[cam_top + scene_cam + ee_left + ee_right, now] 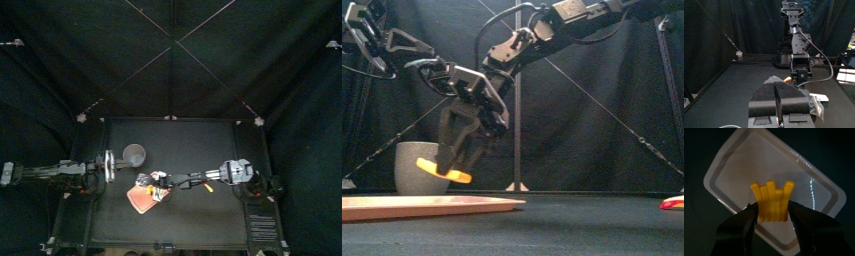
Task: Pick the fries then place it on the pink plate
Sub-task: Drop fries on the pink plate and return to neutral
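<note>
Nearest the front edge lies the pink plate (422, 205), flat on the bench (201, 215); the fries (444, 170) hang above its middle, clear of its surface, so the drop is where I judge things could go wrong. Let go from this height, the light toy may bounce or skid over the shallow rim onto the bench. The right wrist view shows the fries over the plate's inside, close to the middle and well clear of the edges. They might also cling to one jaw and swing out as the jaws part.

The right claw (771, 213) is closed on the fries at their lower half, the tips sticking out past the jaws; its arm comes from the right, reaches past the middle and bends steeply down, wrist pointing at the plate.

Just behind stands the grey cup (409, 175); a careless swing back could clip it.

Farthest left, the left arm is held high over the bench, its left claw (775, 102) pressed together, holding nothing.
</note>
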